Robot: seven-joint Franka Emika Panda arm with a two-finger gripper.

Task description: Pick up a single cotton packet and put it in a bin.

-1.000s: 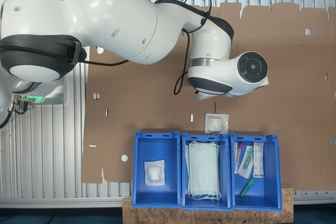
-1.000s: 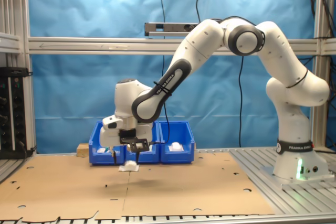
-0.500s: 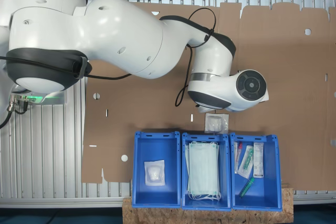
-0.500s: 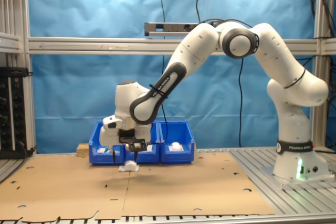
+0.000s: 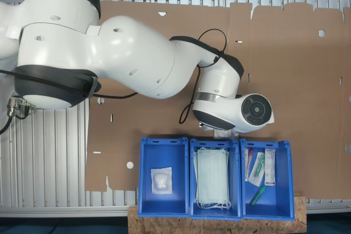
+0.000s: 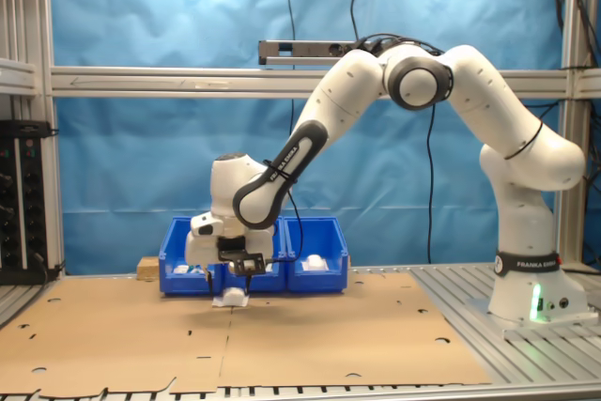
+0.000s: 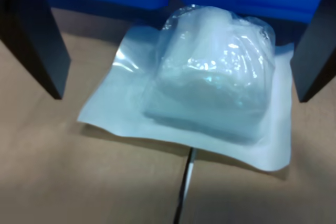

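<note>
Wrist view: cotton packet (image 7: 210, 77) between open hand (image 7: 178, 40)

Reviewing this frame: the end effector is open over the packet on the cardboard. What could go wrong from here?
The cotton packet is puffy and slick, so it may squirt out as the end effector closes. Its flat rim lies flush on the cardboard, so the fingers may scrape the cardboard or pinch only film.

A blue backdrop curtain (image 6: 141, 185) hangs behind an aluminium frame (image 6: 28, 138). Flat brown cardboard (image 6: 310, 335) covers a ribbed metal table (image 5: 44, 157), lit evenly.
</note>
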